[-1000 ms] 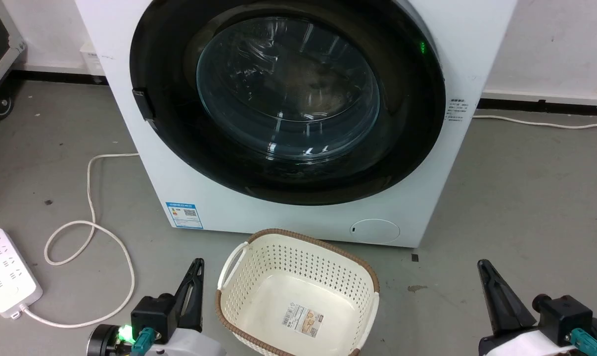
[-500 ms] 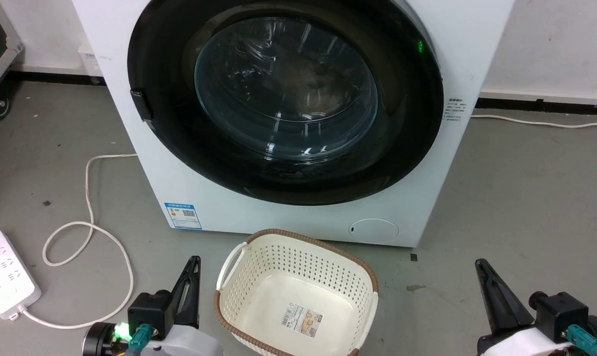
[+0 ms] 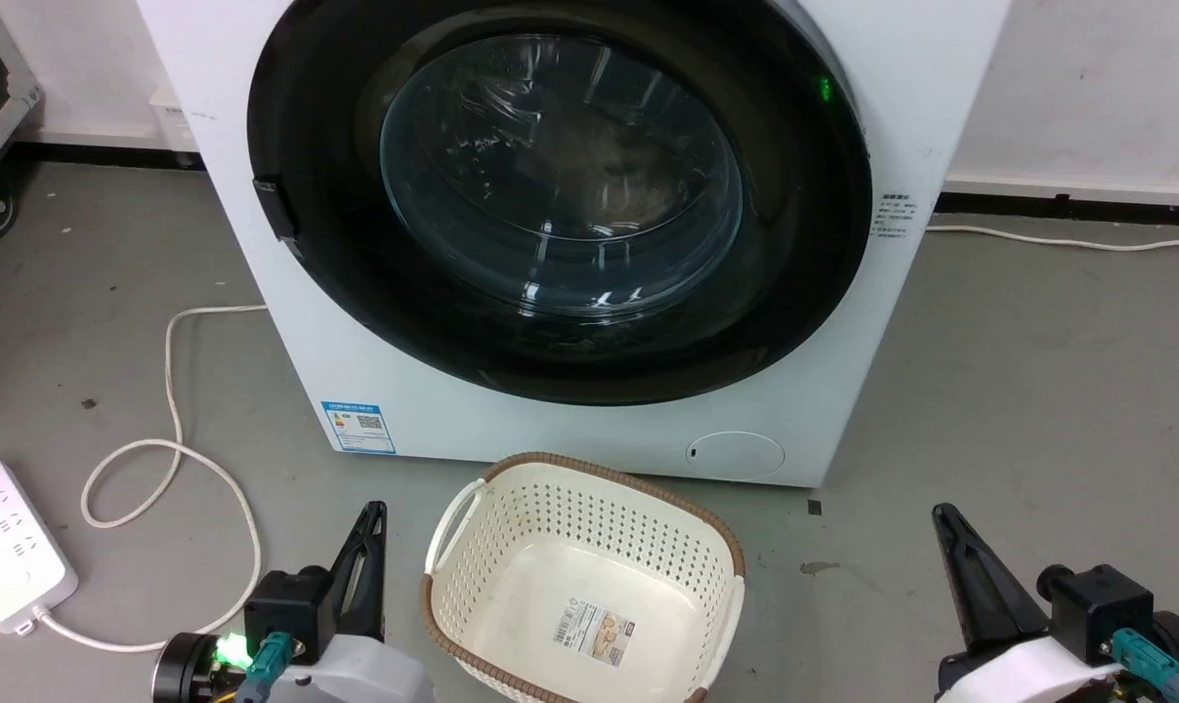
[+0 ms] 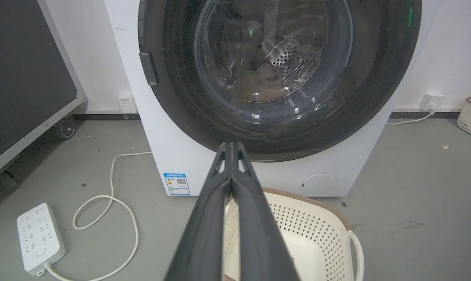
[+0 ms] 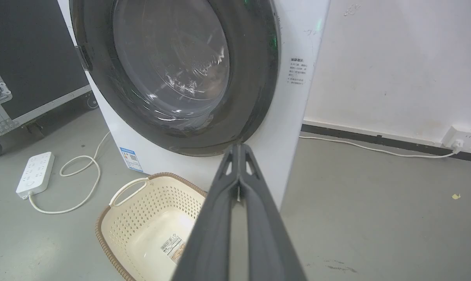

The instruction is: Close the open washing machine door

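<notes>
The washing machine door (image 3: 560,176) is a wide glossy-black disc with a bulging clear glass centre. It lies flat against the white machine's front, also in the left wrist view (image 4: 274,50) and the right wrist view (image 5: 173,66). Its dark latch block (image 3: 269,207) sits at the left rim. My left gripper (image 3: 372,522) is low at the left, shut on nothing, well short of the machine. My right gripper (image 3: 944,522) is low at the right, shut and empty too. Each wrist view shows its fingertips pressed together, left (image 4: 231,146) and right (image 5: 239,148).
A cream perforated basket (image 3: 472,517) with a brown rim stands on the floor between the grippers, before the machine. A white power strip (image 3: 13,552) and its looped cable (image 3: 174,449) lie at the left. A black wheeled case (image 4: 28,78) stands far left.
The whole picture has slid slightly left, so the camera moved. Both grippers sit a little further left and higher in view. The door looks the same.
</notes>
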